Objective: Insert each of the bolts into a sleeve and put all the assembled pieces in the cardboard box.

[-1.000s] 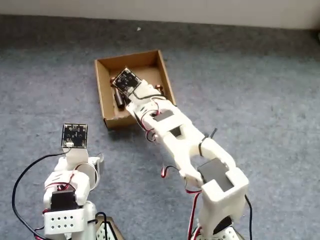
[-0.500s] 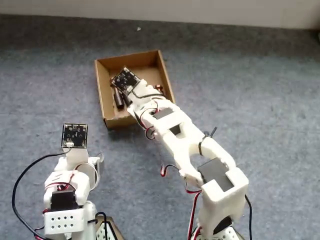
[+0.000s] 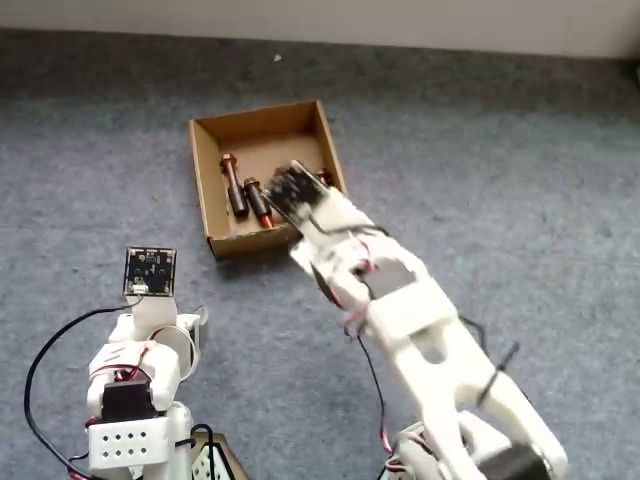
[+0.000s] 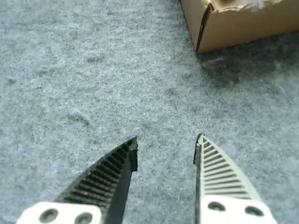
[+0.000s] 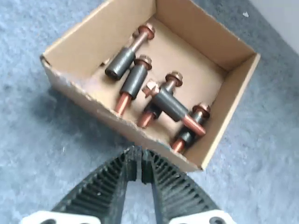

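Right gripper [image 5: 141,161]: fingers pressed together, holding nothing, poised over the near wall of the cardboard box [image 5: 208,44].
Bolts in sleeves [image 5: 133,80]: several lie inside the box, some overlapping one another.
Left gripper [image 4: 166,144]: fingers spread, empty, above the grey carpet [image 4: 70,70], near a box corner.

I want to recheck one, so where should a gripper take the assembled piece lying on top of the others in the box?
Grip its dark sleeve mid-length, coming straight down with jaws across its axis. It seems to rest across two other pieces, so it sits highest, the sleeve is its thickest, evenly round part, and the box walls block sideways approaches.
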{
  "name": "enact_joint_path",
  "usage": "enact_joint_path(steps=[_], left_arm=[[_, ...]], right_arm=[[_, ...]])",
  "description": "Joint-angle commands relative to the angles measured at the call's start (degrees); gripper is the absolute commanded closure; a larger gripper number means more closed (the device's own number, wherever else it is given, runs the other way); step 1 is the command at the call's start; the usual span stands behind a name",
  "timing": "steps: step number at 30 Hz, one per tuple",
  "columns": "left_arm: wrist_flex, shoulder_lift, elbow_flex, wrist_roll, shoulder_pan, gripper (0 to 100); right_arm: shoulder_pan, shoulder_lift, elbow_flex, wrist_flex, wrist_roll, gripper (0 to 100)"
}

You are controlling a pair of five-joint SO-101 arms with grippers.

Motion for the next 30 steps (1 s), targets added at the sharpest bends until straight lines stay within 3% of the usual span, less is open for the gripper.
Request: enact_joint_path(steps=[1, 7, 15, 19, 25, 30], left_arm=[[-0.97, -0.31, -0.22, -0.35, -0.31, 78], [-1.05, -0.31, -0.22, -0.35, -0.31, 78], [-1.05, -0.31, -0.22, -0.35, -0.31, 78], [-1.05, -0.31, -0.22, -0.35, -0.31, 78], [-1.05, -0.31, -0.22, -0.35, -0.31, 78], [-1.05, -0.31, -0.13, -0.35, 0.31, 78]], right_arm=[[3.74, -15.43, 12.35, 0.31, 0.26, 99.4], [11.12, -37.14, 28.97, 0.40, -9.58, 99.4], [16.57, -63.08, 47.78, 0.48, -10.37, 99.4], [19.56, -74.68, 53.76, 6.11, -19.96, 99.4], [20.09, -72.92, 52.62, 13.49, -28.66, 99.1], [21.41, -72.92, 52.62, 21.67, -29.45, 99.1]])
